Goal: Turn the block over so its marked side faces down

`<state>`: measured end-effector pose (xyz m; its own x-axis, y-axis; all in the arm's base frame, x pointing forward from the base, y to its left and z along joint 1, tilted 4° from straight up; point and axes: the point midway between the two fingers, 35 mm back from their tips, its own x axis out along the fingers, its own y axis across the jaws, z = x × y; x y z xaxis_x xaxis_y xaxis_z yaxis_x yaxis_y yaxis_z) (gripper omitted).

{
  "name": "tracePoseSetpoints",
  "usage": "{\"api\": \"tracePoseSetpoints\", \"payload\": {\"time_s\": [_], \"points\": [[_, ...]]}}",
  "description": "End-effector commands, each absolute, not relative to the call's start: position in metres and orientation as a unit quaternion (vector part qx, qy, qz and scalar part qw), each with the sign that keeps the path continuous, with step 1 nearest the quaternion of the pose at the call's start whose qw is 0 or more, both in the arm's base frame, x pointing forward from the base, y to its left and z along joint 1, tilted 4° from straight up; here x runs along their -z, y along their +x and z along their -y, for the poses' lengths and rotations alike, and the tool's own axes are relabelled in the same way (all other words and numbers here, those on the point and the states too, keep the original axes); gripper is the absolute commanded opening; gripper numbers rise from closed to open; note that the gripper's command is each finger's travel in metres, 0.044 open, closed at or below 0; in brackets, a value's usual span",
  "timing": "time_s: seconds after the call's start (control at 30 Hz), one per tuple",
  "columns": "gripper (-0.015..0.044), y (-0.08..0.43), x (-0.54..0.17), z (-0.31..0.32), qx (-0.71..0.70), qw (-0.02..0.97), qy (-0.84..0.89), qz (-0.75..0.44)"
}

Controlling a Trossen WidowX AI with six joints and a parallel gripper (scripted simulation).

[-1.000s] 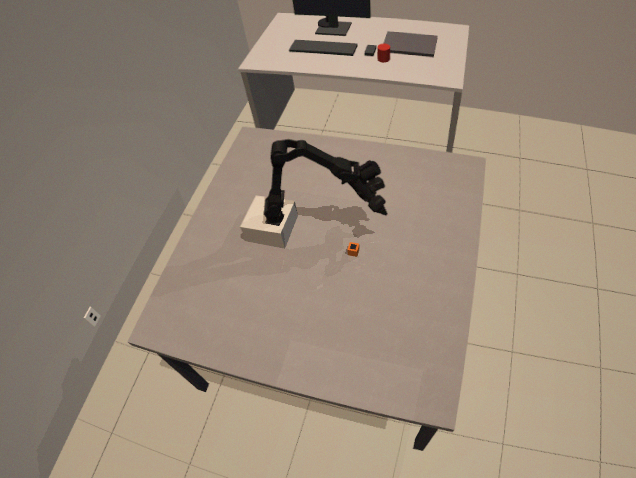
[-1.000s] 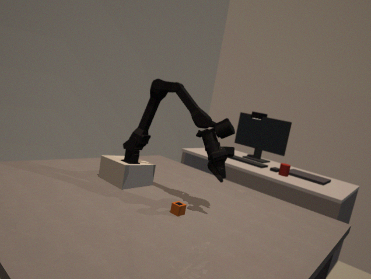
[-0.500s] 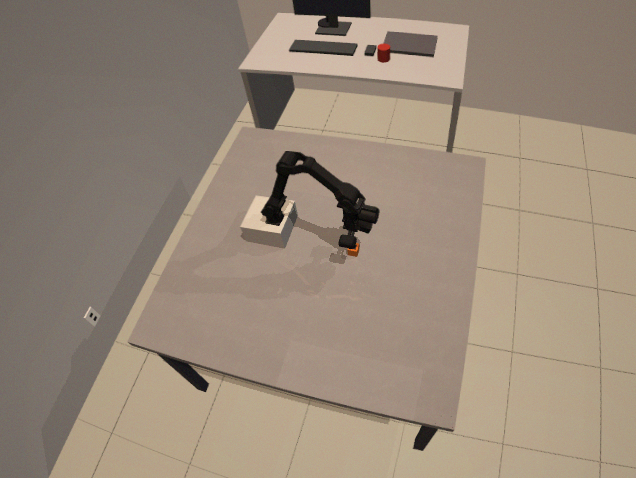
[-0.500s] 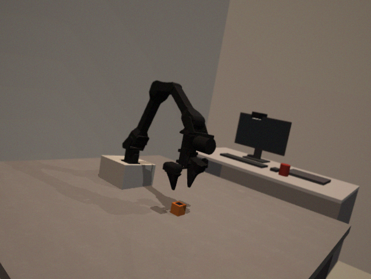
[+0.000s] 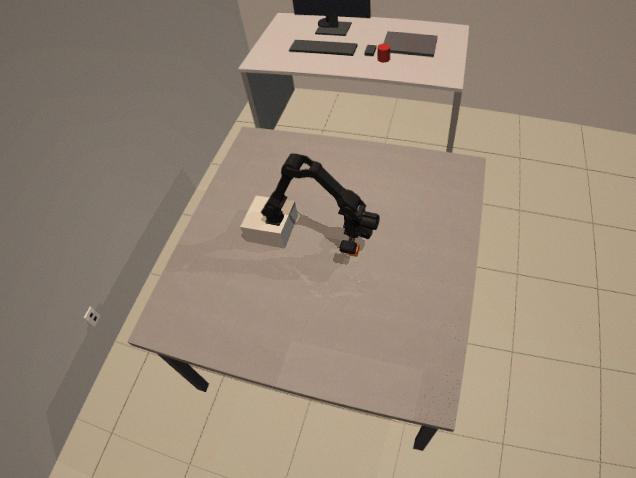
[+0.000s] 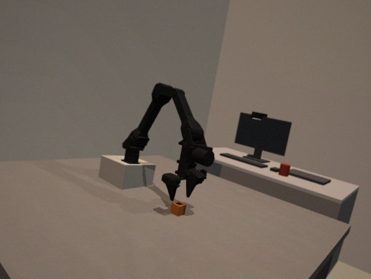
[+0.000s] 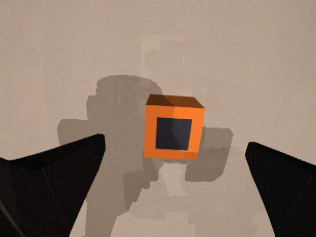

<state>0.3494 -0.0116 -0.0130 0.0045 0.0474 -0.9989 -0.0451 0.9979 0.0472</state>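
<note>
A small orange block [image 5: 356,250] [image 6: 178,209] [image 7: 150,132] rests flat on the table [image 5: 246,318] [image 6: 90,240] [image 7: 260,49]. Its marked side, with a dark square [image 6: 178,203] [image 7: 173,134], faces up. My gripper [image 6: 180,198] [image 7: 179,146] points down, open and empty, a little above the block. In the wrist view the block lies between the two spread fingers from left to right, about midway, and neither finger touches it. In the top view a finger hides part of the block.
The arm's white base block [image 5: 262,218] [image 6: 111,172] stands on the table behind the block. A separate desk [image 5: 308,66] [image 6: 329,191] beyond the table holds a monitor, a keyboard and a red cup [image 5: 383,53] [image 6: 284,169]. Arm shadows fall around the orange block.
</note>
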Motion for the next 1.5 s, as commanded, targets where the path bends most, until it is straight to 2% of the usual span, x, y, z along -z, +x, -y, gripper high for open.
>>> {"api": "tracePoseSetpoints", "payload": {"time_s": [0.0,0.7,1.0,1.47], "points": [[0.044,0.348,0.02,0.01,-0.033,0.708,0.004,-0.706],[0.044,0.348,0.051,0.008,-0.033,0.708,0.005,-0.706],[0.0204,0.348,0.051,0.008,-0.033,0.708,0.005,-0.706],[0.011,0.348,0.051,0.008,-0.033,0.708,0.005,-0.706]]}}
